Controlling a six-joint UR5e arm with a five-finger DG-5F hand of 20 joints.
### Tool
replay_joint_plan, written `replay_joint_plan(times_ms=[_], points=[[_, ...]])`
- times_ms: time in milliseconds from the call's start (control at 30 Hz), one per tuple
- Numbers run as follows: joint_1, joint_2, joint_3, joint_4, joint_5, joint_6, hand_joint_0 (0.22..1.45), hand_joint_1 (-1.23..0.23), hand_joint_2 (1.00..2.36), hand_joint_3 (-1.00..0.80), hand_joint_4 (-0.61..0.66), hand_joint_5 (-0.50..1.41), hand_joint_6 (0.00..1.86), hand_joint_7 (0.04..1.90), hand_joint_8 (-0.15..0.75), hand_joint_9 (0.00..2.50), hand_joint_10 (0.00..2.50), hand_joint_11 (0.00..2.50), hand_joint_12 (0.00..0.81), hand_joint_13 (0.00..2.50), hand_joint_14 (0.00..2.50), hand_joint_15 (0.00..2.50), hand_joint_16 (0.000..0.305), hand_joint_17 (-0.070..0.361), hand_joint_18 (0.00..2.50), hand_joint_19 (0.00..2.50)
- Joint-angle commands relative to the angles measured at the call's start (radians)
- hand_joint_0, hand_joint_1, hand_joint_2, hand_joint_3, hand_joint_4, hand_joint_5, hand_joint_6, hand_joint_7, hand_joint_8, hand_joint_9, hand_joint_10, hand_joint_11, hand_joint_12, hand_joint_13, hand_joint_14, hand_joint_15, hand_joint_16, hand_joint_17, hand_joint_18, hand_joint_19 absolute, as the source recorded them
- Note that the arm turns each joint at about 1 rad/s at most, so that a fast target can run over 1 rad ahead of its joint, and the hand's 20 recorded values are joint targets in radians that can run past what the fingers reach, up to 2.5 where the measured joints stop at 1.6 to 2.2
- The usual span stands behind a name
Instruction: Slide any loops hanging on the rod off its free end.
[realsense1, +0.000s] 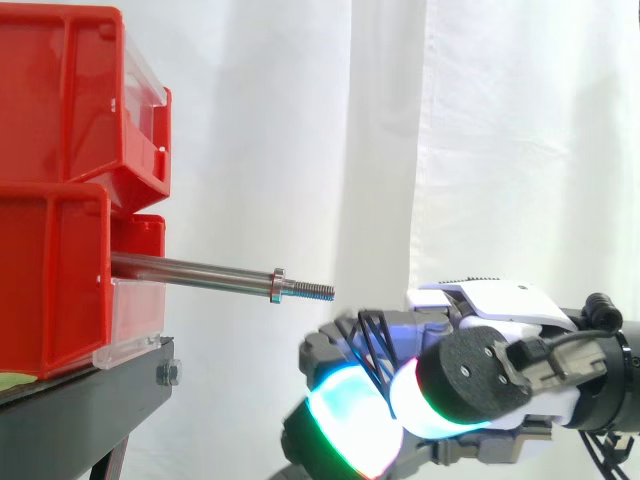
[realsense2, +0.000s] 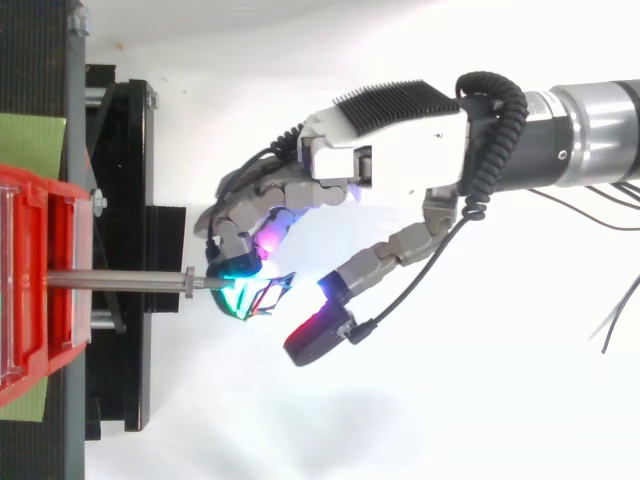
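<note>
The loop (realsense1: 372, 335), a thin black wire shape, sits off the rod (realsense1: 200, 270), lower than its free end and a little beyond it, caught among the curled fingers (realsense2: 250, 215) of the hand (realsense2: 390, 160). From above it (realsense2: 268, 295) shows just past the rod's tip, beside a fingertip pad (realsense2: 235, 285) that glows green and lies at the tip itself. The side view puts that part of the hand below the rod, apart from it. The fingers are bent tight round the loop, while the thumb (realsense2: 385, 255) stretches away from them. Its dark pad (realsense2: 315, 340) shows a red edge and lies farther out from the rod's end than the loop does. In the side view two large pads (realsense1: 350, 420) glow white, cyan and green, under and beyond the rod's tip. The rod is a plain metal bar, level or tipped slightly down toward its free end, with a small collar (realsense1: 277, 285) near that end and a short threaded tip (realsense1: 310, 290) past it. Its other end goes into the lower of two stacked red bins (realsense1: 60, 100). The bins stand on a black stand (realsense1: 80, 410) under the rod, with a green sheet (realsense2: 30, 145) beneath the bins. A white curtain (realsense1: 500, 130) hangs behind the rod.
</note>
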Motion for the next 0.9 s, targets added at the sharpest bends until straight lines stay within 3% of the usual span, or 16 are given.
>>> replay_joint_plan(times_ms=[0, 33, 433, 700, 867], points=[[-0.007, 0.021, -0.001, -0.095, -0.006, -0.025, 0.57, -0.67, 1.03, -0.12, 0.08, -0.21, 0.87, 1.41, 0.289, 0.76, 0.01, 0.26, 0.29, 0.51, 0.0, 0.0, 0.042, 0.093, 0.42, 0.07], [-0.01, 0.036, -0.001, -0.134, -0.005, -0.023, 0.57, -0.67, 1.03, -0.12, 0.08, -0.21, 0.86, 1.42, 0.287, 0.76, 0.01, 0.26, 0.29, 0.51, 0.0, 0.0, 0.041, 0.093, 0.42, 0.07], [-0.022, 0.119, -0.008, -0.346, 0.005, -0.006, 0.61, -0.76, 1.02, -0.2, 0.07, -0.21, 0.87, 1.48, 0.277, 0.75, 0.01, 0.24, 0.282, 0.52, 0.0, 0.0, 0.041, 0.092, 0.44, 0.05], [-0.025, 0.152, -0.009, -0.438, 0.049, 0.035, 0.65, -0.81, 1.01, -0.39, 0.1, -0.21, 0.88, 1.44, 0.272, 0.75, 0.01, 0.25, 0.279, 0.53, 0.0, 0.0, 0.04, 0.091, 0.46, 0.05], [-0.028, 0.157, -0.008, -0.493, 0.081, 0.11, 0.67, -0.82, 1.0, -0.47, 0.12, -0.21, 0.88, 1.42, 0.273, 0.76, 0.01, 0.26, 0.276, 0.54, 0.0, 0.0, 0.04, 0.091, 0.47, 0.05]])
